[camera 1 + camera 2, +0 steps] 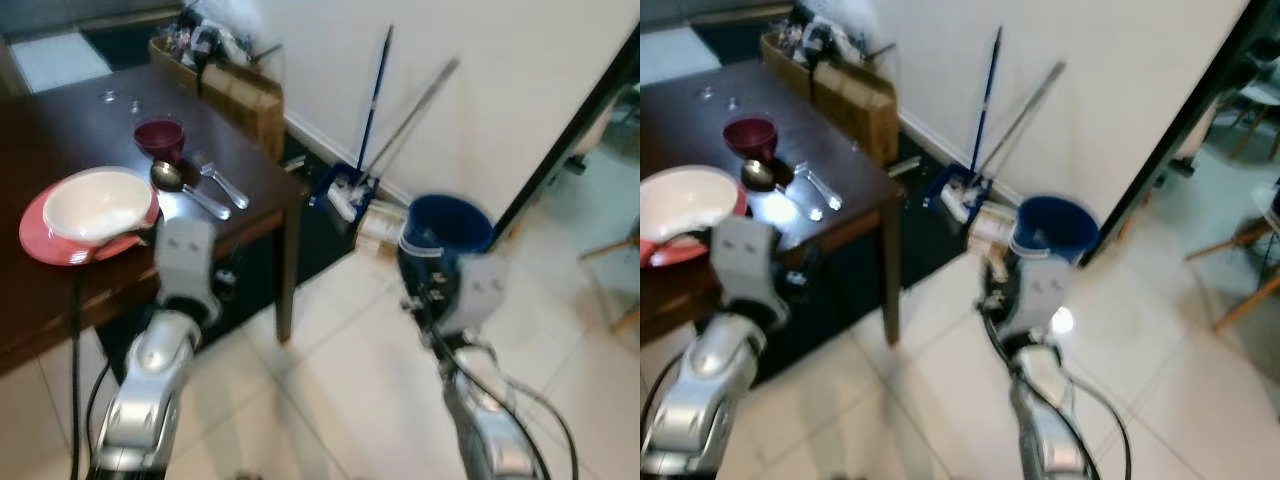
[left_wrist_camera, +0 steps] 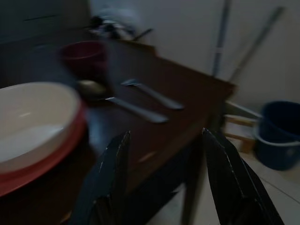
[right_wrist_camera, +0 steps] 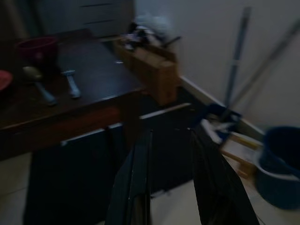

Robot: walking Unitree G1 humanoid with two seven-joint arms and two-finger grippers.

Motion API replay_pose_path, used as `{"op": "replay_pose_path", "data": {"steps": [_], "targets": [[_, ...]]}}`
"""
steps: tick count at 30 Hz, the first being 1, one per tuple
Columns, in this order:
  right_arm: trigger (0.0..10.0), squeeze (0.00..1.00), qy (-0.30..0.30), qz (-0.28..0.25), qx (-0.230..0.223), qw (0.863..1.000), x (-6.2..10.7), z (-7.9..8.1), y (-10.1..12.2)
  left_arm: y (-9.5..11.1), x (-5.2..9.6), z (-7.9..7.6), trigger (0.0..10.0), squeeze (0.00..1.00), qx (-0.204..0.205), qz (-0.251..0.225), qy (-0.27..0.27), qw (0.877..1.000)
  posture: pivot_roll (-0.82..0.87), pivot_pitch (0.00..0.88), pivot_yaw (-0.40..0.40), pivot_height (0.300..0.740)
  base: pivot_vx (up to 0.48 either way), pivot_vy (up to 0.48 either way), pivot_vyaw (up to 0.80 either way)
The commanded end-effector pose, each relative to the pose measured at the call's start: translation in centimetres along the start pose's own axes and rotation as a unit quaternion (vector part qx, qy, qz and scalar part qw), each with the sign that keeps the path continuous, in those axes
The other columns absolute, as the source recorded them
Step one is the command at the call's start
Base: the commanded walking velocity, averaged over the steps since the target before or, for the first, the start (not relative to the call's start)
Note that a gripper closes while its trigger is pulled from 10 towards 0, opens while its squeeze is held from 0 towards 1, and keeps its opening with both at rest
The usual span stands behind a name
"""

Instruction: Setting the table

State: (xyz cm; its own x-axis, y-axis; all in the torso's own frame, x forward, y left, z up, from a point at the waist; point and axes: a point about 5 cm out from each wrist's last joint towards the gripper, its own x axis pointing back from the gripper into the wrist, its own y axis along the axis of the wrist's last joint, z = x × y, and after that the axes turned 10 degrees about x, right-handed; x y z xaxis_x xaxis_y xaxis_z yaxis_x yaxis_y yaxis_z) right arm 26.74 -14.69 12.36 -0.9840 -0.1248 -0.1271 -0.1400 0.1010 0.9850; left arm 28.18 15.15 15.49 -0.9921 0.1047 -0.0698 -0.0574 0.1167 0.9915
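Note:
A white bowl (image 1: 96, 203) sits on a red plate (image 1: 50, 246) near the front edge of the dark wooden table (image 1: 255, 190). Beside it lie a spoon (image 1: 185, 187) and a fork (image 1: 223, 184), with a maroon cup (image 1: 160, 137) behind them. My left gripper (image 2: 164, 159) hovers open just off the table's front edge, close to the plate, with nothing between its fingers. My right gripper (image 3: 169, 164) is open and empty over the floor, right of the table's corner.
A cardboard box of clutter (image 1: 225, 75) stands at the table's far corner by the white wall. A blue bucket (image 1: 447, 227), a mop and a broom (image 1: 372, 110) lean against the wall. Pale tiled floor (image 1: 340, 370) spreads to the right; a chair (image 1: 1260, 290) stands at the far right.

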Motion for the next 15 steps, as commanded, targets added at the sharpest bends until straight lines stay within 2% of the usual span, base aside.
{"op": "replay_pose_path", "data": {"steps": [1,15], "targets": [[10.0,0.00,-0.007,0.008,-0.003,1.000,0.20,-0.26,-0.33,-0.22,0.16,-0.29,10.0,0.00,0.000,0.005,-0.006,1.000,-0.10,0.000,0.010,0.740,0.000,0.000,0.79],[10.0,0.00,-0.007,0.008,-0.002,1.000,0.26,-0.38,-0.29,-0.13,0.20,-0.56,10.0,0.00,-0.005,0.006,-0.011,1.000,-0.10,0.000,0.008,0.740,0.000,0.000,0.79]]}}
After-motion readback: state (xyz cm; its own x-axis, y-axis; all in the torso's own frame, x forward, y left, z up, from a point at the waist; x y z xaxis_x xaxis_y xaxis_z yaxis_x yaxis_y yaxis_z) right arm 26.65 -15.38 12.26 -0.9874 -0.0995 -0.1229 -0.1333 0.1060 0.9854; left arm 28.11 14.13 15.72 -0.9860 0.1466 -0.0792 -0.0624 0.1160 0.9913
